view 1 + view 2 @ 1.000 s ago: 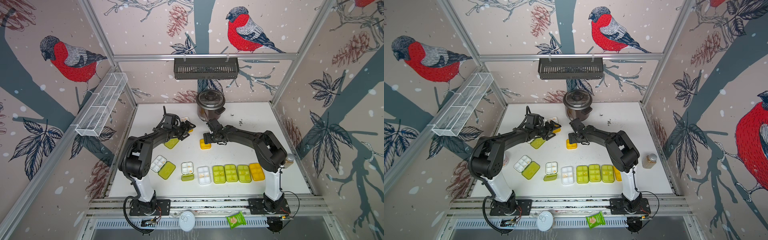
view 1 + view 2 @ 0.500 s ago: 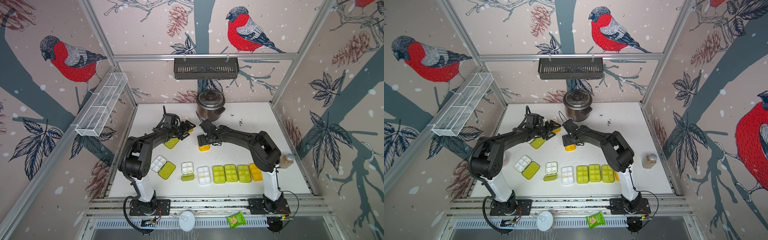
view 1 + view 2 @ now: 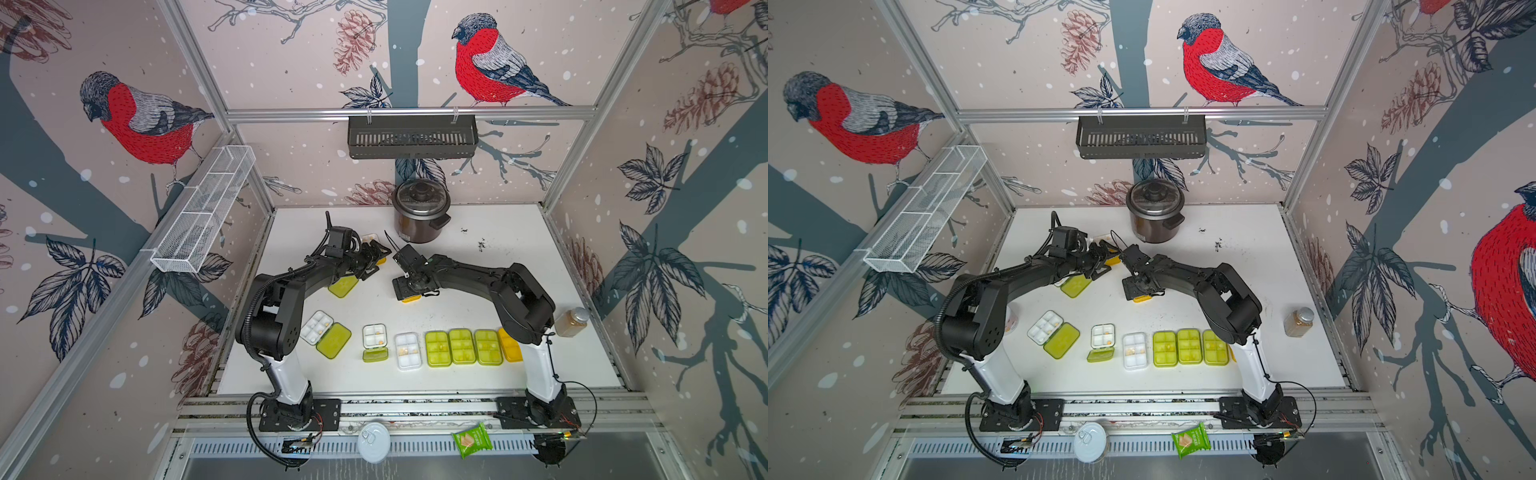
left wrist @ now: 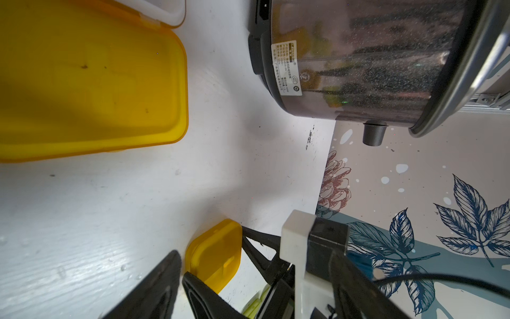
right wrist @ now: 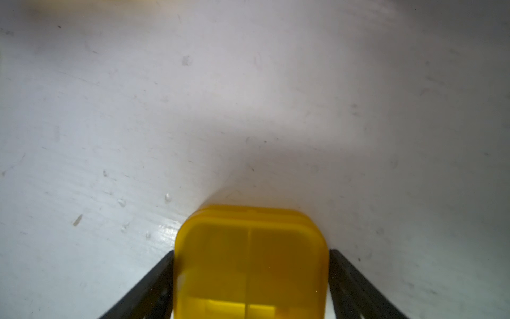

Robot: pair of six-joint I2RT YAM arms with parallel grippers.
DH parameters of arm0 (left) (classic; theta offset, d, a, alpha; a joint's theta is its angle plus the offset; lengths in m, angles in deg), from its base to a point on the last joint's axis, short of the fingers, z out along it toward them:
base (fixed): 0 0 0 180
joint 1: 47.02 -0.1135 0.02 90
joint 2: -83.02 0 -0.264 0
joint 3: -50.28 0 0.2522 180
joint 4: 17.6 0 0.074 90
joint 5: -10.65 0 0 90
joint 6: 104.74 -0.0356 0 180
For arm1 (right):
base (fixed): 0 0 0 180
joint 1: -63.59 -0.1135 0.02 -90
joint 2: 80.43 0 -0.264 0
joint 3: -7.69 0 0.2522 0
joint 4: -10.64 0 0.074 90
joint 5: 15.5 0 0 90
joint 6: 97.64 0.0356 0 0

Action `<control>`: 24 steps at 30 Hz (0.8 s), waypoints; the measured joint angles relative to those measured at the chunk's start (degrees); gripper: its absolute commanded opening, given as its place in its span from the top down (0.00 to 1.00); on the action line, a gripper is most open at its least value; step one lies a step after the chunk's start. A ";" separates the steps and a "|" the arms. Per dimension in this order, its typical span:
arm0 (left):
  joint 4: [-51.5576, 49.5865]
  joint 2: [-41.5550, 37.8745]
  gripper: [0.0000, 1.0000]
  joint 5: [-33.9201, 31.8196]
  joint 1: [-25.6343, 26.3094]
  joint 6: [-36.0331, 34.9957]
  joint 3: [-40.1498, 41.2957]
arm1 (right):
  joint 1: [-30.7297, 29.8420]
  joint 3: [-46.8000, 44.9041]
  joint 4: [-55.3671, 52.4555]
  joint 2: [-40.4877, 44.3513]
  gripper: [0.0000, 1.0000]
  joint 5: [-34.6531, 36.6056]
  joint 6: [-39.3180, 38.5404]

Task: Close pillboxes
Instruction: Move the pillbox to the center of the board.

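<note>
Yellow pillbox (image 5: 251,265): lies flat near the middle of the desk (image 3: 519,257), a little toward the back edge. Its lid is down and the dividers show through it.
Right claw (image 5: 251,252): the jaws sit against the box's two long sides, closing on it, with nothing in hold yet.
Left claw (image 3: 375,262): the jaws are wide apart and hold nothing. It is near an open yellow pillbox (image 4: 82,77) toward the back edge, whose lid lies flat on the desk.
Other pillboxes: the front row (image 3: 462,347) along the front edge looks closed. An open box (image 3: 316,327) lies toward the left edge and a second open box (image 3: 374,336) sits just beside the row.
Handling: probably light, thin stiff plastic, smooth enough to skid across the desk under a push. The lid likely needs a firm press to snap shut.
Where to hold: best by the long sides, low on the tray, or with a press on the lid's free edge – squeezing the lid itself could spring it.
Surface: white, hard and scuffed, with dark crumbs toward the back right corner.
Room: walls papered with birds and pinecones, set in a metal frame – a cooker (image 3: 420,216) at the back edge, a jar (image 3: 573,321) at the right edge.
</note>
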 measured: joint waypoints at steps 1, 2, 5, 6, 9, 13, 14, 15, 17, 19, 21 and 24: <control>0.02 0.00 0.16 0.00 0.00 0.00 0.02 | 0.00 0.00 -0.13 0.00 0.19 0.26 -0.20; 0.00 0.00 0.16 0.00 0.00 0.00 0.07 | 0.00 -0.09 -0.17 0.00 0.20 0.61 -0.66; 0.02 0.00 0.16 0.00 0.00 0.00 0.09 | 0.00 -0.74 0.00 0.15 0.22 2.08 -0.81; 0.02 0.00 0.16 0.00 0.00 0.00 0.09 | 0.00 -1.36 0.22 0.59 0.22 2.49 -0.79; 0.02 0.00 0.16 0.00 0.00 0.00 0.09 | 0.59 -4.07 0.52 3.08 0.23 3.15 -0.79; 0.13 0.02 0.16 0.02 0.00 0.26 0.17 | 3.32 -10.60 2.67 9.14 0.24 4.35 -0.76; 0.22 0.02 0.16 0.02 0.00 0.37 0.24 | 4.59 -12.98 3.04 11.10 0.24 4.79 -0.76; 0.33 0.02 0.16 0.02 0.00 0.39 0.33 | 5.86 -15.50 3.80 12.96 0.24 4.98 -0.74; 0.42 0.11 0.16 0.02 0.00 0.42 0.42 | 8.74 -20.63 4.26 16.74 0.25 5.55 -0.72; 0.42 0.24 0.16 0.02 0.00 0.42 0.42 | 11.85 -25.92 4.94 20.61 0.25 6.21 -0.68; 0.44 0.46 0.16 0.00 0.02 0.44 0.48 | 15.15 -31.08 5.03 24.65 0.25 6.51 -0.50; 0.44 0.70 0.16 -0.02 0.15 0.44 0.52 | 18.99 -36.28 5.18 29.11 0.25 6.01 0.44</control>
